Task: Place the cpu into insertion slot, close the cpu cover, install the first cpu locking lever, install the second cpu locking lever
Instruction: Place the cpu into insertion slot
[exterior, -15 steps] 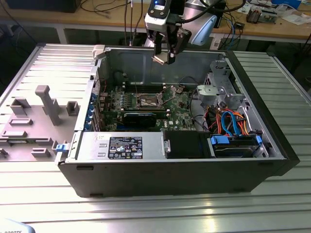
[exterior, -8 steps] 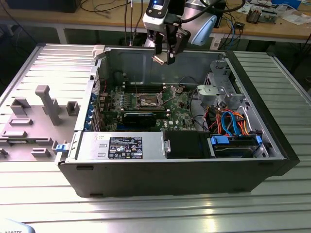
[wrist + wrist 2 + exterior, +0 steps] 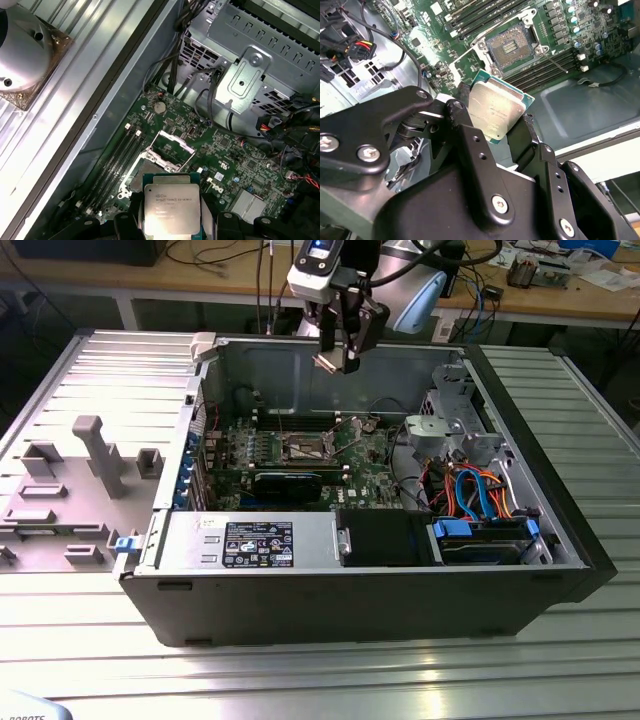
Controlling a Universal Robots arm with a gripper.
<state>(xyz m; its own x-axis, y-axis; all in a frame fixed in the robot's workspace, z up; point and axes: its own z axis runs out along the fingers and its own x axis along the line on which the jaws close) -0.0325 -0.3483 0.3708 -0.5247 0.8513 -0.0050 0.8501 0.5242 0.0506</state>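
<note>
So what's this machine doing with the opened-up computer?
A robot arm's gripper is clamped on the cpu, a flat silver-topped chip, and holds it in the air above the open computer case. Down on the green motherboard, the insertion slot is bare, with its contacts showing, and the cpu cover looks flipped up out of the way. The chip is not yet seated.

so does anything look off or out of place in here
Nothing stands out. The gripper holds the cpu squarely above the board, and the insertion slot sits bare, with no damage or stray parts visible.
</note>
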